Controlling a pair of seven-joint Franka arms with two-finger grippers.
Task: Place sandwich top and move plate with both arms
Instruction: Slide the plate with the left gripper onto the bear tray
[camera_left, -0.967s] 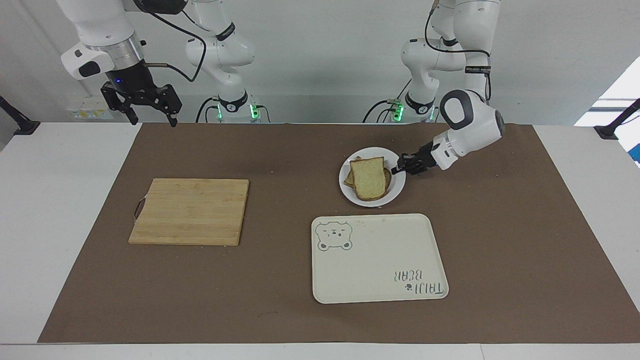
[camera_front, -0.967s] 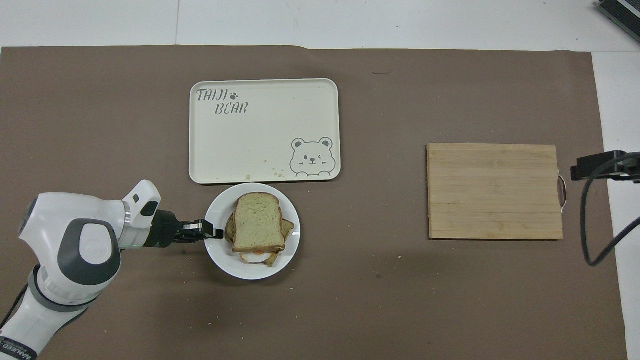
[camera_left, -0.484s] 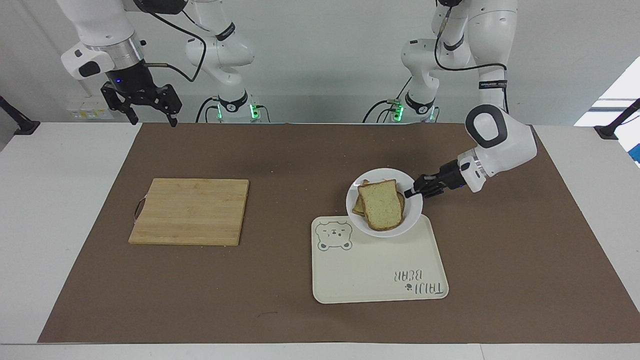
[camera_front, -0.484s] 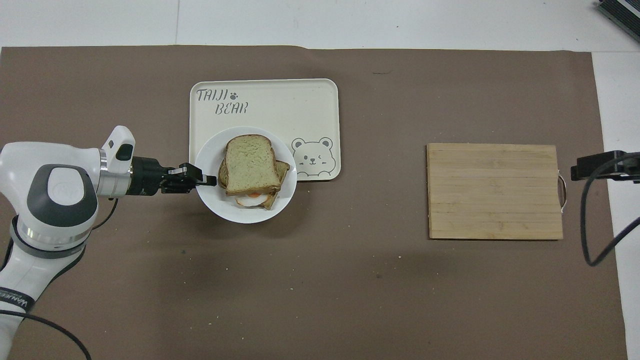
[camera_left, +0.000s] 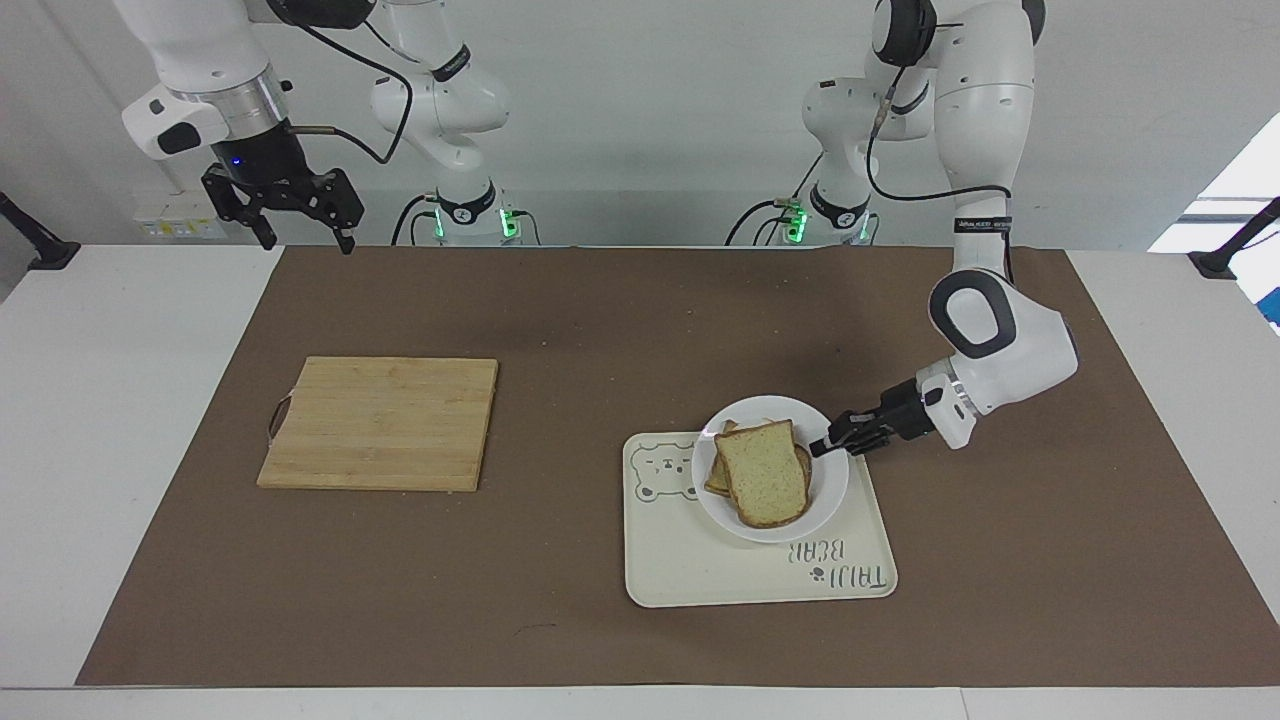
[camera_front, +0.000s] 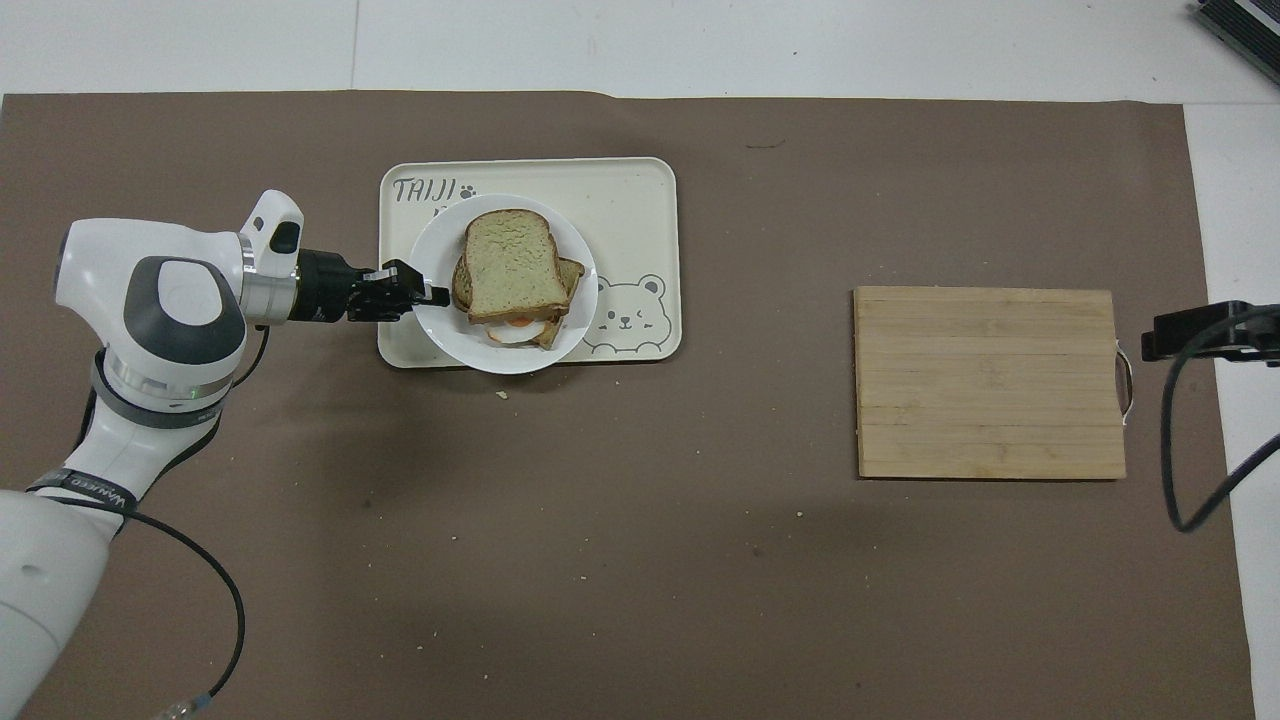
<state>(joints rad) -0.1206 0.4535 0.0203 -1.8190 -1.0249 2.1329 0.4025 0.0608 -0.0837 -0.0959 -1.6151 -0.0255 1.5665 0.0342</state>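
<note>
The pale, speckled sandwich top sits on the stack, so the carry is under way: the round white plate hangs over the cream tray, at the tray's edge nearer the robots. The left gripper pinches the plate's rim. Next comes a level set-down. The right gripper waits spread high above the bench, beside the wooden board's handled end.

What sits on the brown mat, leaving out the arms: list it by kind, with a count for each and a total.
Plates: 1, the plate, rim gripped by the left gripper.
Bread slices: 2 visible, the sandwich top over a lower slice.
Fried eggs: 1.
Trays: 1, the bear tray.
Cutting boards: 1.
Total: 6.
</note>
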